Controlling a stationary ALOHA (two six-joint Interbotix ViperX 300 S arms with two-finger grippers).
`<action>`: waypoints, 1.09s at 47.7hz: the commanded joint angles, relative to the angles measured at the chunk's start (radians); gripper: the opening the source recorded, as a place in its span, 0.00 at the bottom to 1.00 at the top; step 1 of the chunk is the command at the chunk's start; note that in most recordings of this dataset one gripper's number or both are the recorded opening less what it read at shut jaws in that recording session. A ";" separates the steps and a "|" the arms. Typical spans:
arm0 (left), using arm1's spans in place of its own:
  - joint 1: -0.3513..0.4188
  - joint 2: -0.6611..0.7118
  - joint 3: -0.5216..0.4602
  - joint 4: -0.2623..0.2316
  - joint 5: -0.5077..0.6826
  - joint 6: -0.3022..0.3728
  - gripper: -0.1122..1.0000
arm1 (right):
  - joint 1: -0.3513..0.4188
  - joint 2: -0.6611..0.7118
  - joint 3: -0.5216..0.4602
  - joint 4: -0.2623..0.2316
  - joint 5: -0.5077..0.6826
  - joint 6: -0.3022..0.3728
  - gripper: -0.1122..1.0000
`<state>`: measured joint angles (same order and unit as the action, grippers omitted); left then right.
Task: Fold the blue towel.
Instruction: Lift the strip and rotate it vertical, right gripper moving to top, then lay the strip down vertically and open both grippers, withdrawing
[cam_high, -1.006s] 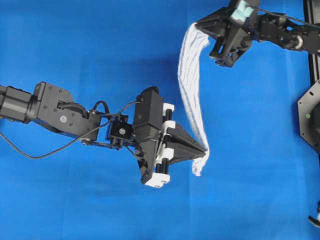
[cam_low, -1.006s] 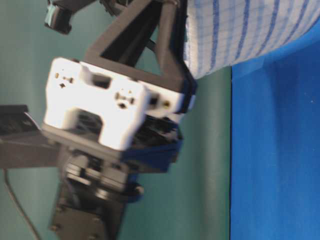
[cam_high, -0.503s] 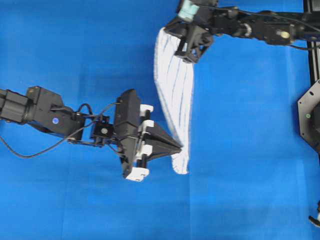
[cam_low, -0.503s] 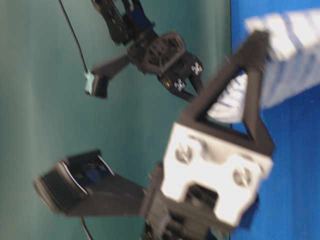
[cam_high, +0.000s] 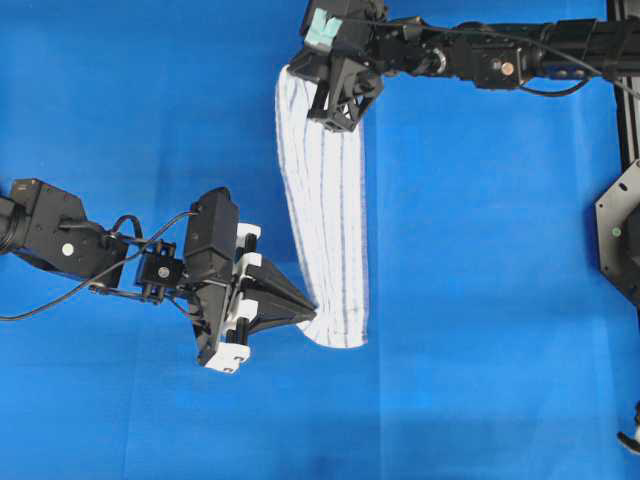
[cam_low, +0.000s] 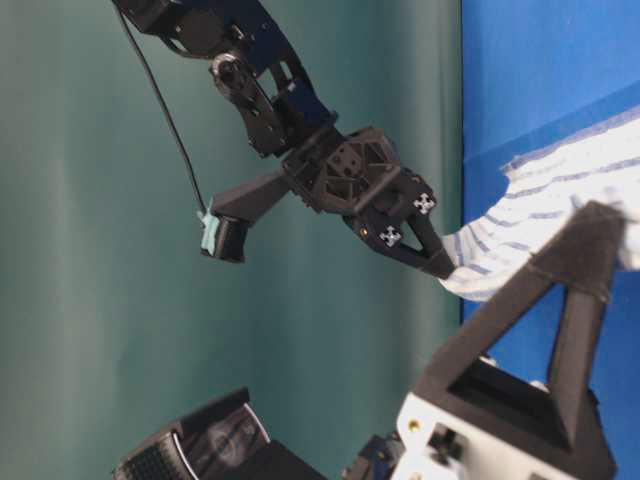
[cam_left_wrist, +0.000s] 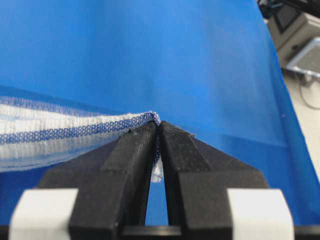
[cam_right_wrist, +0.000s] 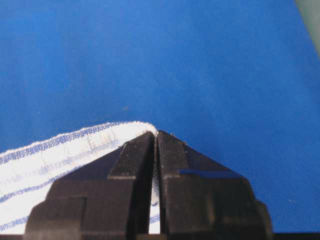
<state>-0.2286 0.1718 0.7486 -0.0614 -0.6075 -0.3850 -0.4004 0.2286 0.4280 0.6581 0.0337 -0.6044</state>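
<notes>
1. The blue towel (cam_high: 325, 225) is the landmark here: a white cloth with thin blue stripes, stretched as a long narrow band between the two grippers above the blue-covered counter (cam_high: 500, 300).
2. Progress, as a judgement: the towel looks gathered or doubled lengthwise and is carried by two corners, but no finished fold lies flat yet. Laying it down, bringing the ends together and smoothing it seem to be left.
3. The towel's lower end may touch the counter; the pictures do not settle this.
4. The left gripper (cam_high: 312, 316) sits at the towel's near end, coming in from the towel's left side. Its arm reaches roughly level across the counter, fingers pointing toward the cloth.
5. In the left wrist view its fingers (cam_left_wrist: 134, 150) are closed tight on a corner of the towel, with the woven edge pinched between the tips.
6. The right gripper (cam_high: 322, 92) holds the towel's far end, its arm stretched in from the towel's right side across the top of the overhead view.
7. In the right wrist view its fingers (cam_right_wrist: 131, 152) are likewise clamped on a rounded corner of the cloth, the striped fabric trailing off to one side.
</notes>
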 joint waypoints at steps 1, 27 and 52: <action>-0.005 -0.035 -0.002 -0.002 0.006 -0.003 0.14 | 0.002 -0.018 -0.025 -0.002 -0.003 0.002 0.34; -0.011 -0.100 0.012 -0.002 0.267 -0.109 0.73 | 0.002 -0.018 -0.023 -0.002 -0.012 -0.005 0.97; -0.028 -0.379 0.141 0.006 0.431 -0.095 0.90 | 0.002 -0.167 0.043 -0.011 0.023 -0.020 0.94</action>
<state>-0.2777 -0.1595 0.8866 -0.0614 -0.1779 -0.4878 -0.4004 0.1243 0.4617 0.6489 0.0568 -0.6228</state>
